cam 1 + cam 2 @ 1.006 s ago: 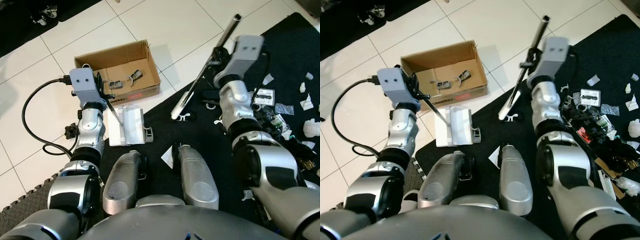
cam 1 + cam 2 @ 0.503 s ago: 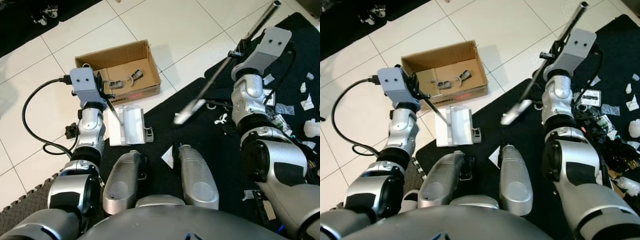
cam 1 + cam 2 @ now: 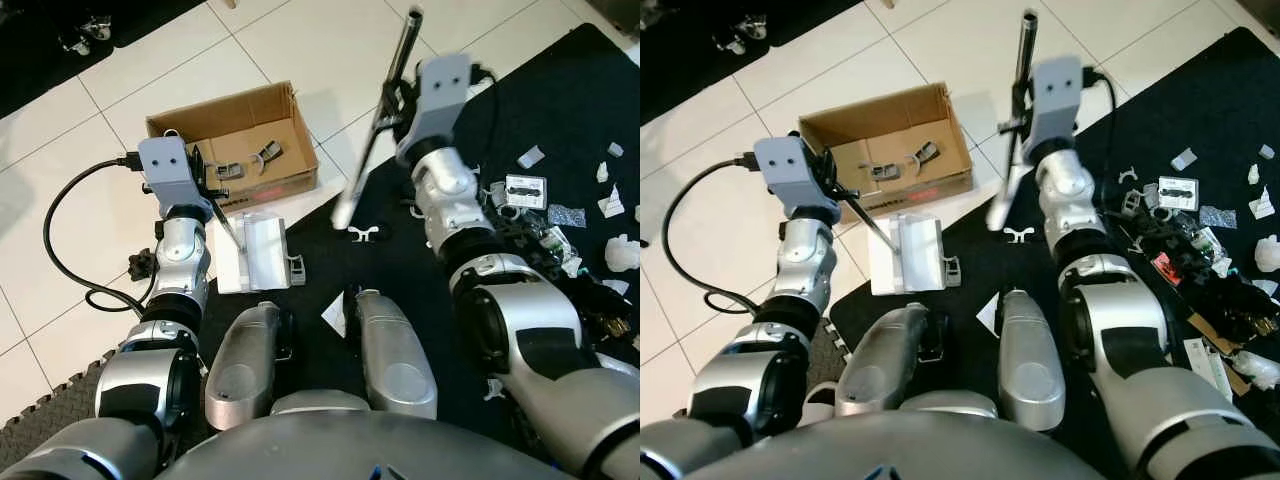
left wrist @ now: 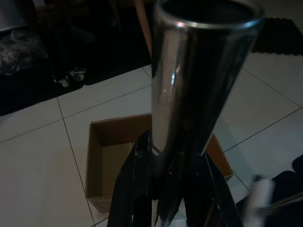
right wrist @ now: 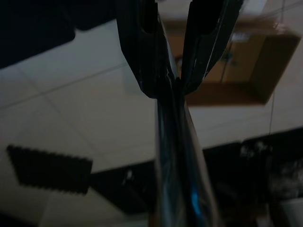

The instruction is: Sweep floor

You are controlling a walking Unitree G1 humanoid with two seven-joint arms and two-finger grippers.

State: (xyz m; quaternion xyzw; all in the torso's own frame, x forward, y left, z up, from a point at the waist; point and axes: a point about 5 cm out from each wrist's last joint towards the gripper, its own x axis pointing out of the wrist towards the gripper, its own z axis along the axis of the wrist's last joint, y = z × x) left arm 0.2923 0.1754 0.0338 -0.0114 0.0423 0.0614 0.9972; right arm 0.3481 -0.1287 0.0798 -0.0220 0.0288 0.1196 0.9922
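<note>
The right tool (image 5: 176,80) is clamped on the metal handle of a broom (image 3: 368,150), whose lower end hangs above the edge of the black mat (image 3: 560,110), near a small white clip (image 3: 362,234). The left tool (image 4: 170,189) is closed around a second shiny handle (image 4: 194,80) that runs down to a white dustpan (image 3: 255,252) resting on the tile floor (image 3: 300,40) just in front of the cardboard box (image 3: 232,145). Scattered white litter (image 3: 610,195) lies on the mat at the robot's right.
</note>
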